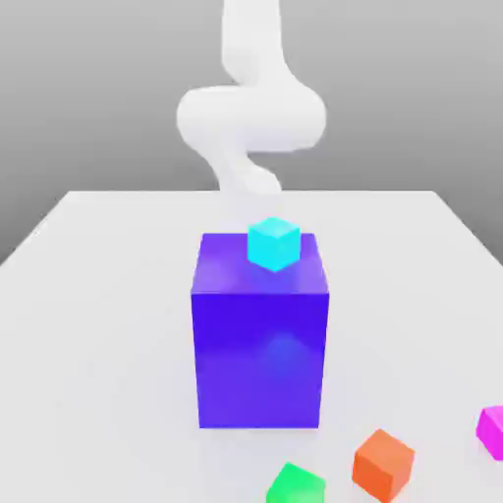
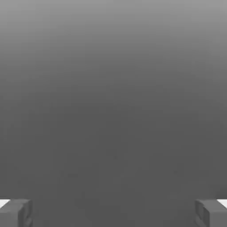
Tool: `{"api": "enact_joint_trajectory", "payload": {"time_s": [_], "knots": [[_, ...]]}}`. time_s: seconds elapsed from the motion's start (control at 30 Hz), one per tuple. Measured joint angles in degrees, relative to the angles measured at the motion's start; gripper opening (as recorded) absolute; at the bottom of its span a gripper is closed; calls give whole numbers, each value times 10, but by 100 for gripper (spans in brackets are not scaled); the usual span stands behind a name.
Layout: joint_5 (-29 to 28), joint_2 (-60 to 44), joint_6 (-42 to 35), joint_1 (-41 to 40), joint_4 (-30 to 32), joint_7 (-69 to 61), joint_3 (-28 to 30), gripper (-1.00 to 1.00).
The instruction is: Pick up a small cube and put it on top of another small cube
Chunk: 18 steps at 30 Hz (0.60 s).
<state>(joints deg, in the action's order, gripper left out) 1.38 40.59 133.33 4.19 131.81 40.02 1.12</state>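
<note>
gripper (image 2: 113,213) wide open, nothing between the fingers (image 2: 15,213). arm (image 1: 251,108) rises behind the table's (image 1: 88,295) far edge. blue-violet block (image 1: 260,344) mid-table, cyan cube (image 1: 272,243) on top. magenta cube (image 1: 492,430), orange cube (image 1: 383,464), green cube (image 1: 295,485) sit apart along the near edge, magenta nearest the exterior view's right.

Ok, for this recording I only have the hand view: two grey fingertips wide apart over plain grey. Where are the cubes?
Observer: The small magenta cube lies on the white table, at the exterior view's right edge, near the front.
Operator: And its target?
Observer: The small orange cube sits to its left in that view, apart from it, with nothing on top.
Operator: Anything in the way?
Observer: A big blue-violet block with a small cyan cube on top stands behind those cubes; the white arm rises behind it.
</note>
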Motion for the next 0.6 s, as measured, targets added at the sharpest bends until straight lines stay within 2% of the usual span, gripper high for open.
{"api": "enact_joint_trajectory", "payload": {"time_s": [0.3,0.6], "knots": [[57,-192,55,132,0,-216,19,0],[82,-378,111,218,1,-406,-17,0]]}}
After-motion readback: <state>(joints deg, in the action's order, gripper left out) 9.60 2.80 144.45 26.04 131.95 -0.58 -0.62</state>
